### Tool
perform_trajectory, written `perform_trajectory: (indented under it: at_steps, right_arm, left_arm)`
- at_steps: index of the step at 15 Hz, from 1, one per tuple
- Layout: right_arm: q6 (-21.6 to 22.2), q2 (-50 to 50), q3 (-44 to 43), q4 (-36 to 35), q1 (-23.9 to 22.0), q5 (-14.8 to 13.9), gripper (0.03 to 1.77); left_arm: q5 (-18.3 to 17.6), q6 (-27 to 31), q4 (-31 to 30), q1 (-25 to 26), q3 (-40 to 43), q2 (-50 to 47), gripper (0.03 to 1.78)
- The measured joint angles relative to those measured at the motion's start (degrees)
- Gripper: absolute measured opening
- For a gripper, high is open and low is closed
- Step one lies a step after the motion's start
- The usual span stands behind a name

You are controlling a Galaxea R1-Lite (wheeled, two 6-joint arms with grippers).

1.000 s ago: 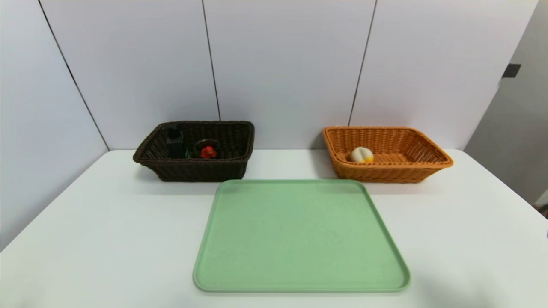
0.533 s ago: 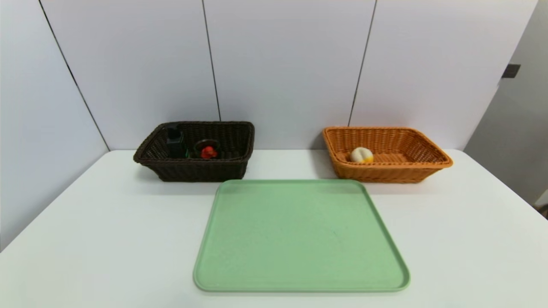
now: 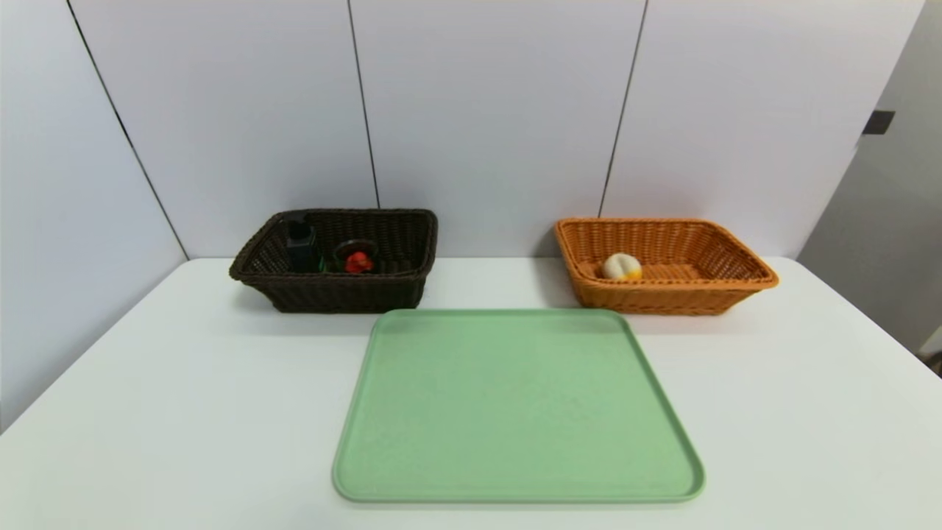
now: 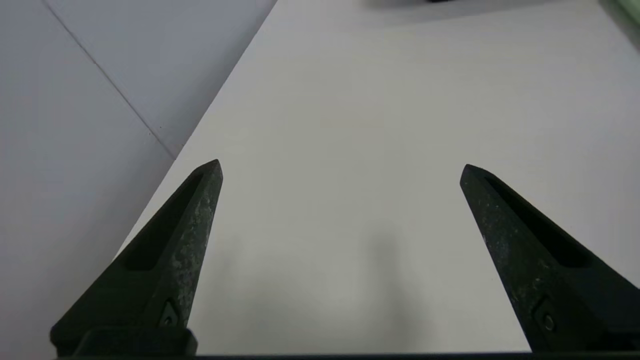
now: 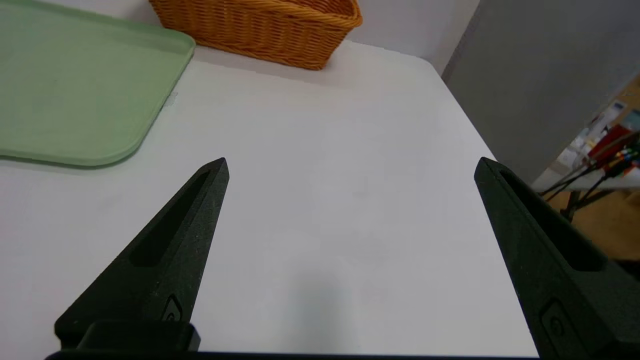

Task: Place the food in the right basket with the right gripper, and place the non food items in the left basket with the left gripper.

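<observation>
Two baskets sit at the back of the white table (image 3: 184, 383), well apart. The dark basket (image 3: 346, 294) is on the left. In it are a black bottle (image 3: 301, 246), standing up, and a red thing (image 3: 358, 262) with a dark round thing (image 3: 355, 247) by it. I can't tell what those two are. The orange basket (image 3: 670, 298) is on the right. It has a round white and yellow food (image 3: 622, 267) in it, near its left end. A green tray (image 3: 515, 405) lies flat on the table, in front of the baskets and between the two sides, with nothing on it.

The left gripper (image 4: 341, 162) is over the left side of the table. It is wide open and holds nothing. The right gripper (image 5: 352, 159) is over the right side of the table. It is wide open too, and holds nothing.
</observation>
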Motion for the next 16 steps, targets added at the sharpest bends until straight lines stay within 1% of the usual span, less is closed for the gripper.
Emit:
perform_trajectory:
  at_steps: [1, 2, 3, 4, 5, 6, 8, 9, 10, 14, 16]
  right_arm:
    - [-0.39, -0.41, 2.4, -5.69, -0.02, 3.02, 1.7]
    - [-0.43, -0.66, 3.34, -8.35, -0.02, 5.32, 1.7]
    - [0.13, -0.83, 3.93, -7.4, -0.09, 5.91, 1.7]
    - [1.76, -0.93, 3.78, -4.49, -0.06, 5.8, 1.7]
    - [3.46, -0.98, 3.69, -0.89, -0.06, 5.69, 1.7]
    - [5.29, -1.0, 3.45, 1.04, -0.06, 5.53, 1.7]
    - [9.23, -1.0, 3.43, 1.21, -0.06, 4.88, 1.7]
    - [11.59, -1.0, 3.49, 1.23, -0.06, 4.16, 1.7]
    - [13.06, -1.0, 3.49, 1.18, -0.06, 3.33, 1.7]
    - [14.32, -1.0, 3.58, 1.15, -0.06, 2.79, 1.7]
    - [13.06, -1.0, 3.58, 1.05, -0.06, 3.3, 1.7]
  left_arm:
    - [-3.45, -0.02, -6.1, 0.02, 2.61, 0.0, 1.69]
    - [-7.56, -0.48, -11.11, 0.0, 4.29, 0.0, 1.69]
    - [-10.64, -1.18, -13.17, 0.0, 4.99, -0.02, 1.69]
    - [-12.92, -2.4, -12.25, 0.0, 5.4, -0.02, 1.69]
    - [-13.84, -3.64, -9.56, 0.0, 5.62, -0.02, 1.69]
    - [-13.99, -4.72, -8.73, 0.0, 5.73, 0.0, 1.69]
    - [-13.91, -7.12, -8.95, 0.0, 5.75, 0.0, 1.69]
    - [-13.8, -7.67, -9.06, 0.0, 5.78, 0.0, 1.69]
    - [-13.78, -8.11, -9.06, 0.02, 5.78, 0.0, 1.69]
    - [-12.92, -8.89, -9.17, 0.0, 5.8, 0.0, 1.69]
    - [-12.62, -8.98, -9.14, 0.0, 5.8, 0.0, 1.69]
